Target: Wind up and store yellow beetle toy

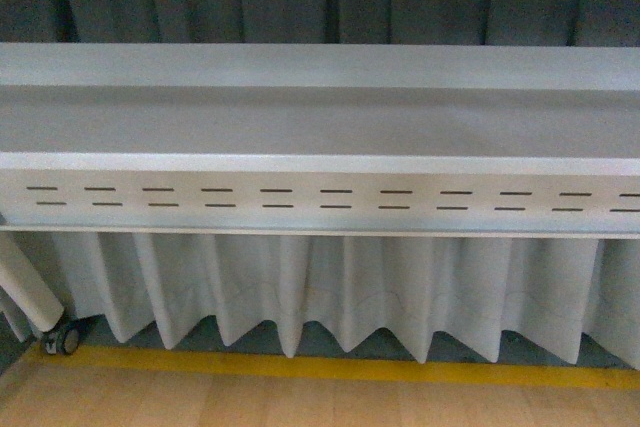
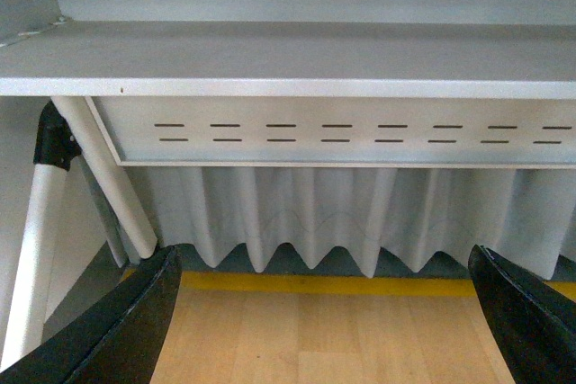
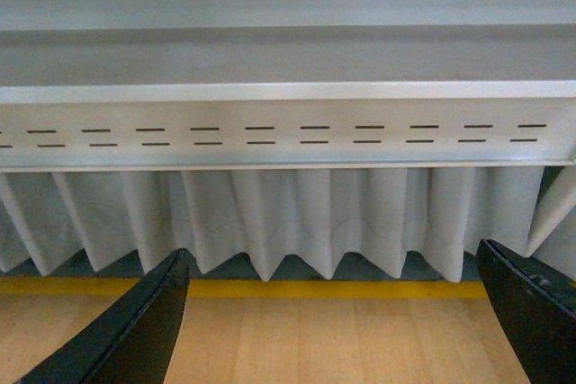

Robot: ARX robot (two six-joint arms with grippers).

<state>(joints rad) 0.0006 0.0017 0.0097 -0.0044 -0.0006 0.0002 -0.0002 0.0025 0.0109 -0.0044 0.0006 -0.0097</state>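
The yellow beetle toy is out of view in all three views. My left gripper (image 2: 324, 321) is open and empty, its black fingers (image 2: 126, 330) wide apart over the wooden floor. My right gripper (image 3: 333, 321) is open and empty too, with its black fingers (image 3: 135, 330) spread wide over the floor. Neither arm shows in the front view.
A grey table (image 1: 320, 122) with a slotted front panel (image 1: 320, 199) stands ahead, with a pleated grey skirt (image 1: 350, 287) below. A yellow floor line (image 1: 330, 367) runs along the wooden floor (image 1: 300, 402). White table legs (image 2: 108, 177) and a caster wheel (image 1: 62, 337) are at the left.
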